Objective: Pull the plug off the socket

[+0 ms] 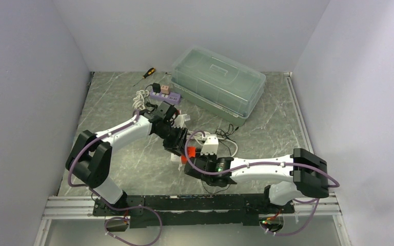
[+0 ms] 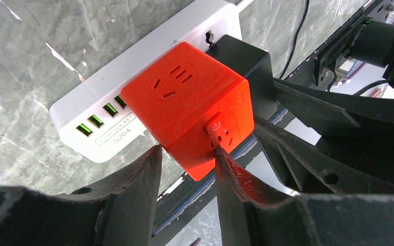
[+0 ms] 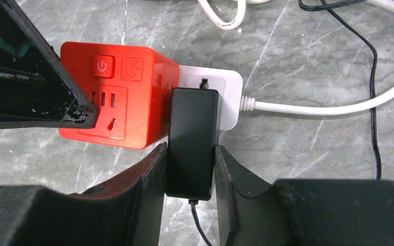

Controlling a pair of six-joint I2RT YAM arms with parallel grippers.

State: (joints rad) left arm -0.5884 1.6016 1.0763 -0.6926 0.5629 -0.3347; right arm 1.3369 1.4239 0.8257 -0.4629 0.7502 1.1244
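A white power strip [image 2: 97, 110] lies on the marble table [image 3: 313, 154]. A red cube socket [image 2: 184, 110] and a black plug [image 3: 192, 138] sit side by side on it. My right gripper [image 3: 191, 154] is shut on the black plug, one finger on each long side. The plug's thin cable leaves downward between the fingers. My left gripper [image 2: 187, 151] is shut on the near corner of the red cube socket [image 3: 113, 97]. In the top view both grippers meet over the white power strip [image 1: 209, 145] at mid-table.
A clear lidded plastic box [image 1: 218, 82] stands at the back. A purple power strip [image 1: 165, 95] with coiled white cable and a screwdriver [image 1: 146, 75] lie to its left. The strip's white cord [image 3: 328, 109] and a black cable [image 3: 372, 77] run right.
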